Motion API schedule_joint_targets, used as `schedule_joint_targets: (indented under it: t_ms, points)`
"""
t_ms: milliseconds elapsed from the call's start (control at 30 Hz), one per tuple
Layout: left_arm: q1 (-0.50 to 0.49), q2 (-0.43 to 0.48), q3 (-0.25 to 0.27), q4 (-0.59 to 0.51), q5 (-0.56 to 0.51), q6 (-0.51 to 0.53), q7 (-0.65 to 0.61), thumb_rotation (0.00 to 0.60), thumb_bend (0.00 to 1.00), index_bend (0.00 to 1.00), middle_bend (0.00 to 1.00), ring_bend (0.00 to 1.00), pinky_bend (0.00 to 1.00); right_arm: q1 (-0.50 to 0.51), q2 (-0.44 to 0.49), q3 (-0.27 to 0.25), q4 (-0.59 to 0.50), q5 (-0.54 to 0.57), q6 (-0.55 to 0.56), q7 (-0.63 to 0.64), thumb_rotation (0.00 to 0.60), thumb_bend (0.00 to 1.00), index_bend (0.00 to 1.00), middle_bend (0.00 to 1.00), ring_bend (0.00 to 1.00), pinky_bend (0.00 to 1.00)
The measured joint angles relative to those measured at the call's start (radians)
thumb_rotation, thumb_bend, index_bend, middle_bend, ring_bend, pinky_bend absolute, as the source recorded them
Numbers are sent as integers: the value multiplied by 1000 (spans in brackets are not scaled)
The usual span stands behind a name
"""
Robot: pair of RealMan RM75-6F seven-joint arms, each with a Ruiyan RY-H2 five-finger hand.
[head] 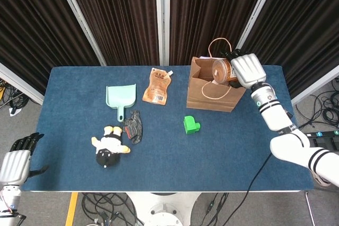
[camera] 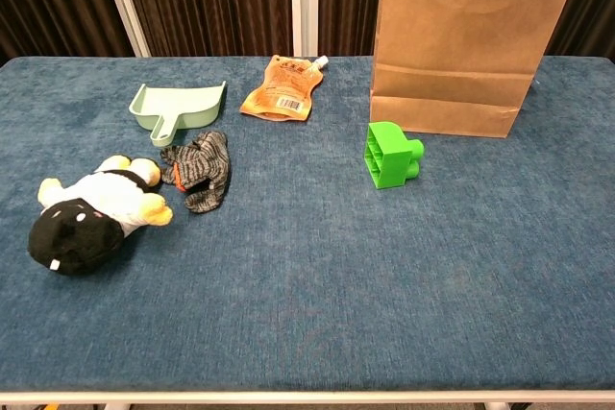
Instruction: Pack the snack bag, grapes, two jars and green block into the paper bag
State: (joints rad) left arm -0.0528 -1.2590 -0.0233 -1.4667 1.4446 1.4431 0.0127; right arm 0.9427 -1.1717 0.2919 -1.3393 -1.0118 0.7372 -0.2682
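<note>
In the head view my right hand (head: pixel 245 69) grips a clear jar (head: pixel 220 70) with brown contents, lying sideways over the open mouth of the brown paper bag (head: pixel 211 92). The bag (camera: pixel 461 36) stands upright at the table's back right. A green block (head: pixel 190 125) (camera: pixel 389 154) lies just in front of the bag. The orange snack bag (head: pixel 157 87) (camera: pixel 282 88) lies flat to the bag's left. My left hand (head: pixel 17 161) hangs open off the table's front left corner. No grapes or second jar show.
A mint dustpan (head: pixel 121 99) (camera: pixel 177 106), a striped grey cloth (head: pixel 134 126) (camera: pixel 199 169) and a plush toy (head: pixel 109 146) (camera: pixel 89 213) lie on the left half of the blue table (head: pixel 222 152). Dark curtains hang behind.
</note>
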Motion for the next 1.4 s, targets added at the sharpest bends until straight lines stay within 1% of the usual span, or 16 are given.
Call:
schedule_joint_targets:
  t_ms: [133,267,400,500,567,667,767,867,900,1000,1067,1100,1233,1267,1333,1400]
  points:
    - [0,-2,1,2,0,-1,-1,600,31,204,240,184,177,-9,17,2,-23,-1,18,15,600,201,0,163,79,236]
    - [-1,-2,-1,3,3,3,-1,600,31,204,240,184,177,-26,42,-1,-40,-6,29,36,600,151,0,141,67,228]
    - [-1,-1,-1,-1,7,8,2,600,31,204,240,184,177,-47,49,1,-56,-35,73,67,600,147,0,197,81,242]
    - [1,0,1,-4,7,9,5,600,31,204,240,184,177,-78,54,4,-76,-99,155,117,600,146,55,295,175,367]
    - [2,3,1,-6,5,9,6,600,31,204,240,184,177,-104,59,2,-89,-160,222,162,600,147,145,334,247,464]
    - [2,5,0,-8,6,13,8,600,31,204,240,184,177,-158,71,-18,-107,-288,326,260,600,148,229,380,293,511]
    - [4,8,-1,-14,9,19,12,600,31,204,240,184,177,-215,87,-63,-123,-423,411,359,600,149,285,422,332,540]
    - [6,9,1,-19,12,22,16,600,31,204,240,184,177,-272,99,-132,-129,-556,487,448,600,159,337,462,375,568]
    - [6,10,0,-19,12,23,18,600,31,204,240,184,177,-293,100,-166,-128,-604,512,487,600,165,355,478,393,580]
    - [5,13,-2,-22,15,27,22,600,31,204,240,184,177,-333,98,-252,-119,-684,536,573,600,175,378,496,412,597]
    - [4,15,-3,-25,20,32,24,600,31,204,240,184,177,-342,88,-290,-108,-705,524,595,600,175,370,490,398,593]
    - [4,16,-2,-26,21,32,25,600,31,204,240,184,177,-343,78,-302,-101,-712,507,595,600,171,341,469,370,571]
    - [4,15,-2,-28,18,31,26,600,31,204,240,184,177,-328,44,-315,-92,-705,408,555,600,72,68,257,151,353]
    - [5,14,-2,-28,17,31,26,600,31,204,240,184,177,-320,35,-314,-93,-697,377,538,600,56,36,224,121,320]
    - [6,13,-2,-27,16,31,25,600,31,204,240,184,177,-298,1,-307,-92,-668,301,487,600,17,2,151,51,253]
    - [6,13,-2,-26,14,29,23,600,31,204,240,184,177,-271,-46,-289,-90,-625,234,424,600,5,0,119,16,231]
